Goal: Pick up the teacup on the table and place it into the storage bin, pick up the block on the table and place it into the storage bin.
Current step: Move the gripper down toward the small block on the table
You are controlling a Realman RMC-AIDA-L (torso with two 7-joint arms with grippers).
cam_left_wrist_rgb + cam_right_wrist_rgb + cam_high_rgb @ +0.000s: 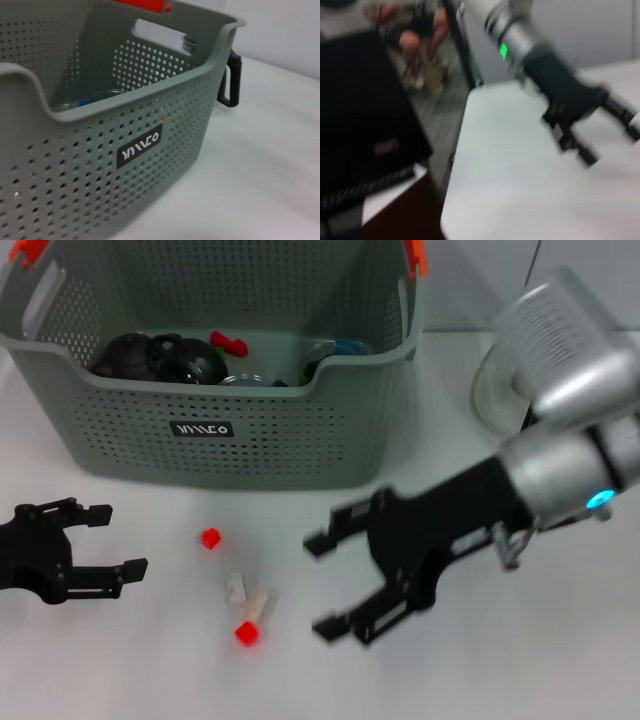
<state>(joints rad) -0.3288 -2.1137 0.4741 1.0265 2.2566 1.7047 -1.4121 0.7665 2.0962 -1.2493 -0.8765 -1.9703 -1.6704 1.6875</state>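
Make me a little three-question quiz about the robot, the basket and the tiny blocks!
1. True or false: the right gripper is holding a red block.
2. Which gripper is closer to the blocks on the table? A. left gripper B. right gripper
3. Fill in: the small black label sits on the front of the storage ____.

Key:
1. False; its fingers are open and empty, and the red blocks lie on the table.
2. B.
3. bin; the grey-green storage bin stands behind the blocks.

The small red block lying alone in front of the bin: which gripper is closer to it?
Left, narrowly. The left gripper sits open just to the red block's left; the right gripper, also open, hovers a bit farther off on its other side.
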